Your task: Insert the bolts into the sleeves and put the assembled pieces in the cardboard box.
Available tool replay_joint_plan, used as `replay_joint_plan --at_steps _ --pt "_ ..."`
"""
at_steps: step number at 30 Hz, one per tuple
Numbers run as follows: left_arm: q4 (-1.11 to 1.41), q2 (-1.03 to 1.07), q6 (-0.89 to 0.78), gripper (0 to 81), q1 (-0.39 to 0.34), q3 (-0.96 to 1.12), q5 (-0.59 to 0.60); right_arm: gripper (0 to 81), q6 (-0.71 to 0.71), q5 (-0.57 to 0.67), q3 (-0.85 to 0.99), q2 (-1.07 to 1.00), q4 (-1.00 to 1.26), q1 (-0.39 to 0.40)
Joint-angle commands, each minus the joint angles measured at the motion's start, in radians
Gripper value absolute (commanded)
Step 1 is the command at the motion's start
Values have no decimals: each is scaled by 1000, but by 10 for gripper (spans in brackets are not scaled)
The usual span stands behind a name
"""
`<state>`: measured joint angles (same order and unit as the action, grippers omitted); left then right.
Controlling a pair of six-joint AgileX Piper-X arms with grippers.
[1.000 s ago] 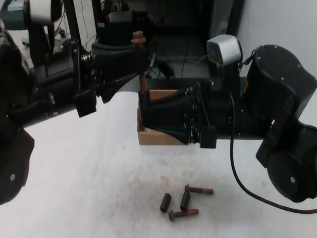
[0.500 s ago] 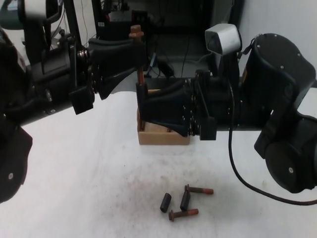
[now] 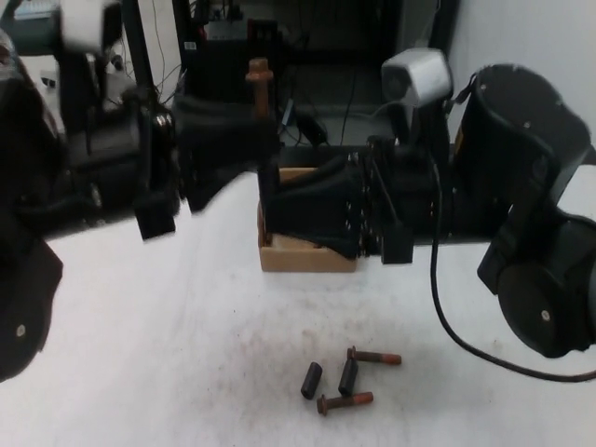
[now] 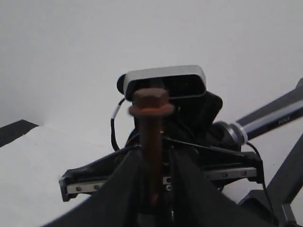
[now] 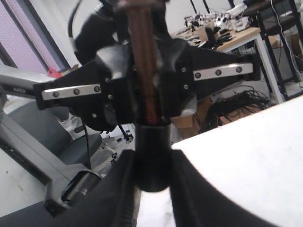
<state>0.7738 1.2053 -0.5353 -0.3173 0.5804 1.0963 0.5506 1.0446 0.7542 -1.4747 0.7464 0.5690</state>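
The bolt, upright with its head up, is clenched in the left gripper. Its shank meets the mouth of the sleeve grasped by the right gripper, above the cardboard box. This pair looks partly joined and not yet boxed. Two more bolts and two sleeves lie loose on the tabletop.

Rusty bolt stands upright, tip seemingly inside black sleeve.
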Motion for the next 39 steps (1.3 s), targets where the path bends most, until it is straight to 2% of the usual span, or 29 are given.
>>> replay_joint_plan --at_steps 1,4,13,22,29,34,37,39 --pt "-21 -2 17 361 -2 -3 46 8 11 -17 24 16 43 -10" --pt "-21 -2 12 430 -2 -3 44 8 15 -14 24 16 43 -10" --pt "-21 -2 12 430 0 -3 5 8 18 11 24 16 43 -10" --pt "-9 -2 -1 430 52 26 -3 8 18 11 24 16 27 -10" --pt "137 -2 -122 430 85 28 -3 8 -50 2 24 16 -87 -10" --pt "139 -2 -131 430 90 28 13 8 -51 2 24 16 -84 -10" --pt "139 -2 -131 428 105 28 7 8 -51 -35 24 16 -84 -12" --pt "135 -2 -131 384 127 28 -20 8 -51 -86 24 16 -89 -16"
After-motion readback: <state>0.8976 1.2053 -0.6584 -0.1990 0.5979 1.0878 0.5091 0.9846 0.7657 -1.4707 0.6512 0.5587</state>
